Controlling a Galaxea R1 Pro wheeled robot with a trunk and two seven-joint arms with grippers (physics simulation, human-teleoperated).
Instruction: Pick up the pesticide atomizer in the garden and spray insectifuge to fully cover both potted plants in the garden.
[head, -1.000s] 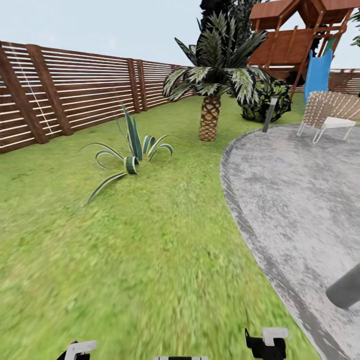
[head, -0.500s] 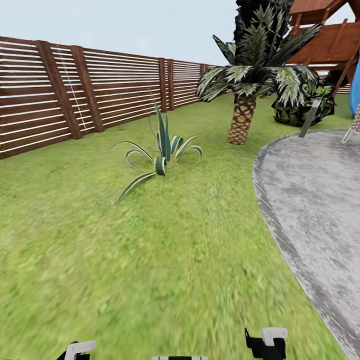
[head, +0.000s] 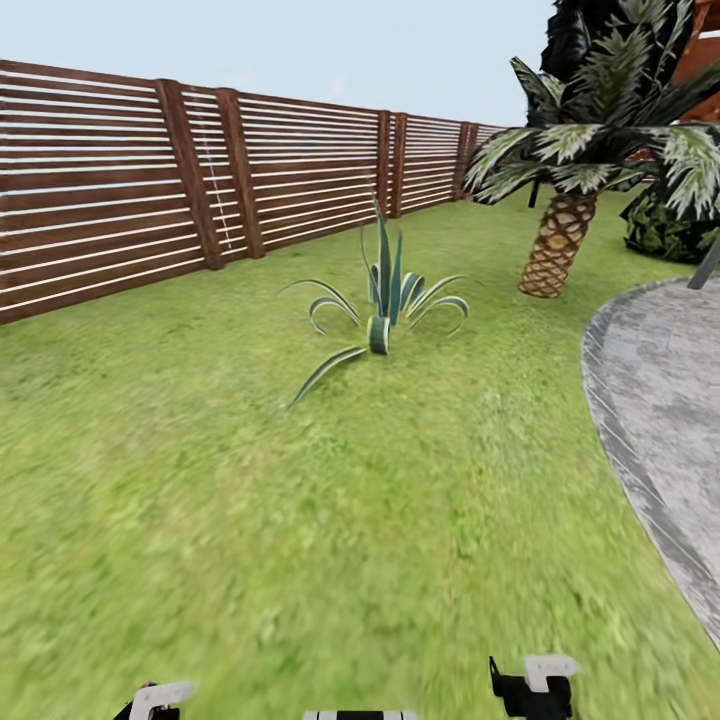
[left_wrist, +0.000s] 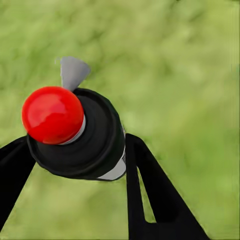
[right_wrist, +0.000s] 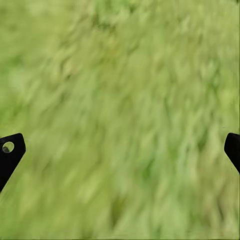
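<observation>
In the left wrist view my left gripper (left_wrist: 75, 167) is shut on the pesticide atomizer (left_wrist: 97, 135), which I see end-on. It shows a dark round top with a red knob and a small grey nozzle, and a sliver of white body below. A black finger (left_wrist: 150, 195) presses on each side of it, with lawn beyond. My right gripper (right_wrist: 120, 150) is open over grass with nothing between its tips. Both grippers' white parts show at the bottom edge of the head view, left gripper (head: 160, 697) and right gripper (head: 535, 685). The broad-leaved potted plants are out of view.
A low spiky rosette of narrow pale-edged leaves (head: 385, 305) stands on the lawn ahead. A slatted wooden fence (head: 200, 190) runs along the left and back. A palm tree (head: 560, 240) and a dark bush (head: 665, 230) stand at the right, beside the grey patio edge (head: 650, 400).
The head view has swung left: the spiky rosette, palm and patio have slid to the right, and the wicker chair and most of the play set have left the picture. The grippers keep their places.
</observation>
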